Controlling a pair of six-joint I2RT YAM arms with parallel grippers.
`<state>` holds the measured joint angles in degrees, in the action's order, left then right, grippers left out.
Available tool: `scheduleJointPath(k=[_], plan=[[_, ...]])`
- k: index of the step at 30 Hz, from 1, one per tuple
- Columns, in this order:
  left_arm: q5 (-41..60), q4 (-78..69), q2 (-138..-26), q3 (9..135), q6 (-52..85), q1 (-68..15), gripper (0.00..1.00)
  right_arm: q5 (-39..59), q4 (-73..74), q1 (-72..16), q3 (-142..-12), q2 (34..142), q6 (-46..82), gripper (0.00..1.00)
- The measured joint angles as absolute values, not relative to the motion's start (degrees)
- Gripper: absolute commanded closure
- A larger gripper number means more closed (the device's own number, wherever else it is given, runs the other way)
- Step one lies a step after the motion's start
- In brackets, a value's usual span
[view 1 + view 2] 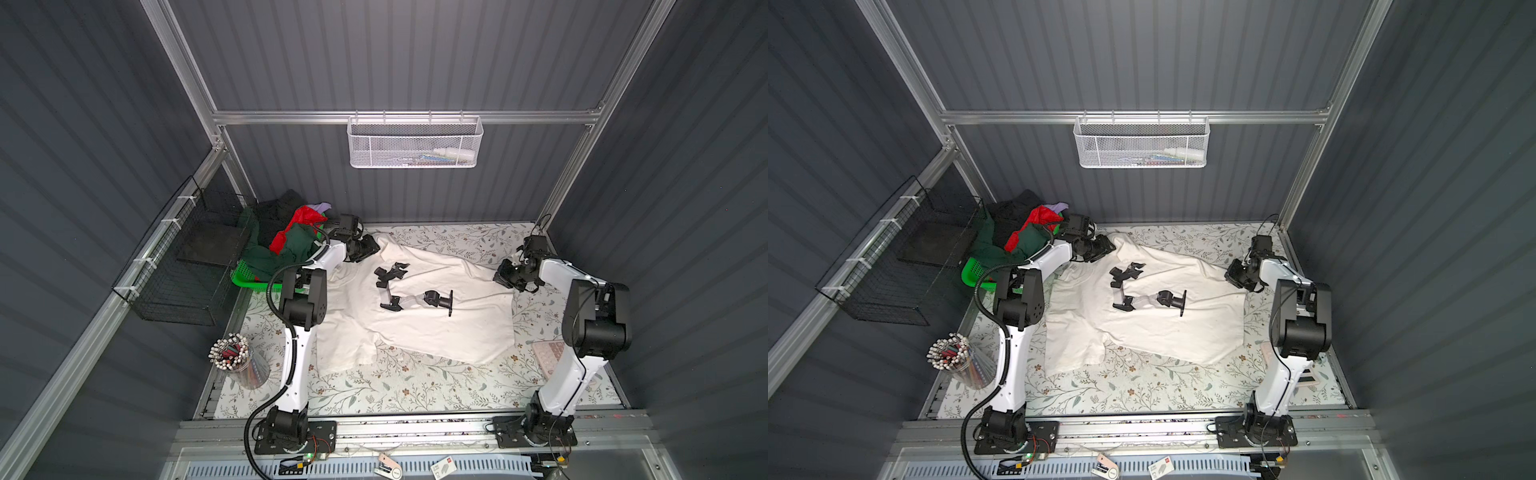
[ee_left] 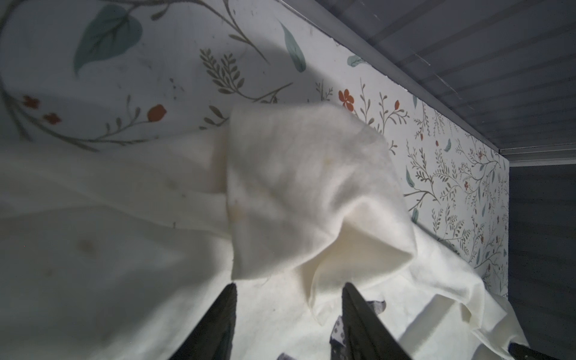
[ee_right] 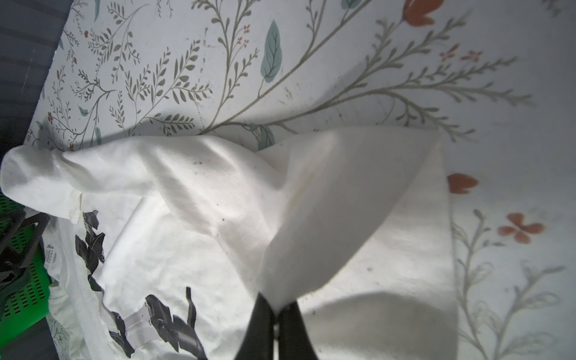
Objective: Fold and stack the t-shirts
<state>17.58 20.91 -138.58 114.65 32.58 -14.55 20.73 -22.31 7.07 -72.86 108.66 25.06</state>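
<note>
Inside R pincer (image 3: 276,308): cream tee (image 3: 218,202) corner

Left arm (image 1: 297,365) reaching far forward, left gripper (image 2: 290,290) hanging with jaws apart, right arm (image 1: 569,374) bending inward, right gripper (image 3: 277,307) pinching an edge of the cream t-shirt (image 1: 436,332).

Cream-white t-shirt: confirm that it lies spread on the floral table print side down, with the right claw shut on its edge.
Wrong on one point. The cream-white t-shirt lies print side up: both top views show its black-grey print facing the camera. The rest holds: it is spread on the floral table, the right claw shut on its edge.
</note>
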Motion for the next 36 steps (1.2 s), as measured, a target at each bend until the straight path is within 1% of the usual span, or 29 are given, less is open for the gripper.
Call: scheduleJointPath(k=[10, 24, 27, 29, 31, 36], plan=[[17.63, 21.45, -142.26, 119.94, 32.6, -14.55, 0.47, 21.23, -22.33, 7.27, -72.86, 108.66, 25.04, 1.0], [17.17, 21.78, -143.33, 120.01, 31.73, -14.55, 0.46, 21.3, -22.35, 7.53, -72.88, 108.66, 25.02, 1.0], [16.86, 22.31, -143.5, 120.62, 31.44, -14.55, 0.52, 21.3, -22.35, 7.53, -72.88, 108.66, 25.04, 1.0], [16.75, 22.55, -144.42, 121.95, 31.09, -14.55, 0.58, 21.39, -22.35, 7.53, -72.88, 108.66, 25.04, 1.0], [16.82, 22.57, -145.43, 123.09, 30.85, -14.55, 0.63, 21.47, -22.35, 7.53, -72.88, 108.66, 25.04, 1.0], [16.91, 22.92, -146.3, 124.25, 30.26, -14.55, 0.69, 21.65, -22.33, 7.53, -72.88, 108.66, 25.04, 1.0]])
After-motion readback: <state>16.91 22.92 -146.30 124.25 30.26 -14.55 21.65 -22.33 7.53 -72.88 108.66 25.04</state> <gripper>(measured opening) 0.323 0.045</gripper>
